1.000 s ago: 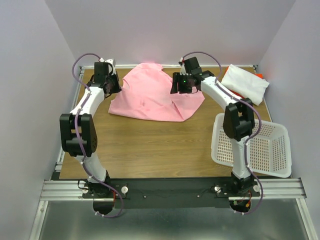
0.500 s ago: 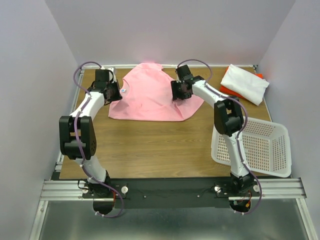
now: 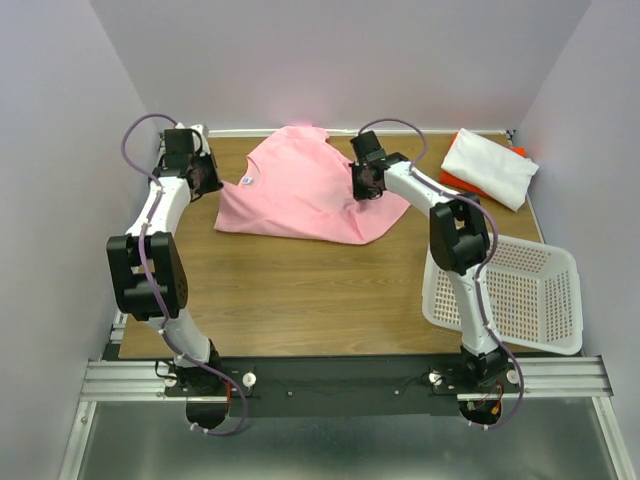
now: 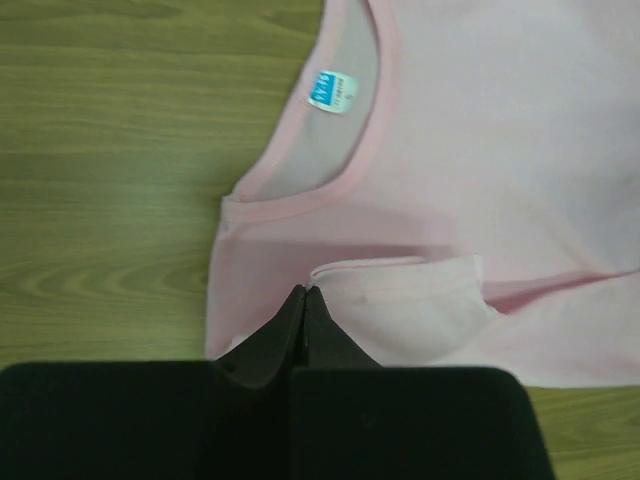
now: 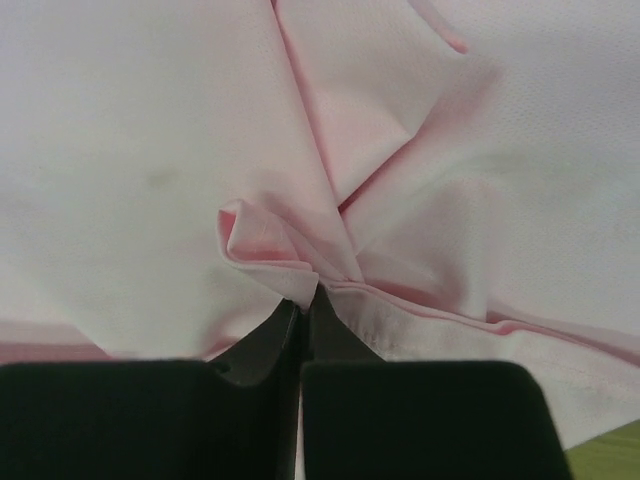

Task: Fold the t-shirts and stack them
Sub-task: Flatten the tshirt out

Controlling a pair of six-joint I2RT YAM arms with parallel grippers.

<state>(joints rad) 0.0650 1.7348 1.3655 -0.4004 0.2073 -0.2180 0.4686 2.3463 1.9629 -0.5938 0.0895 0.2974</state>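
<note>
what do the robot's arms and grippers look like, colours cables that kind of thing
The left arm and right arm have white links with bulky black joint housings. A purple cable runs along each. The left gripper and right gripper have matte black bodies and two black wedge-shaped fingers tapering to a point. No markings visible.

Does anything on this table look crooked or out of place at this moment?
The light pink cloth t-shirt lies unevenly: the right gripper pinches a puckered fold, and one sleeve is doubled over near the neckline. The white perforated plastic basket seems to overhang the wooden table on the right, though the angle may mislead.
</note>
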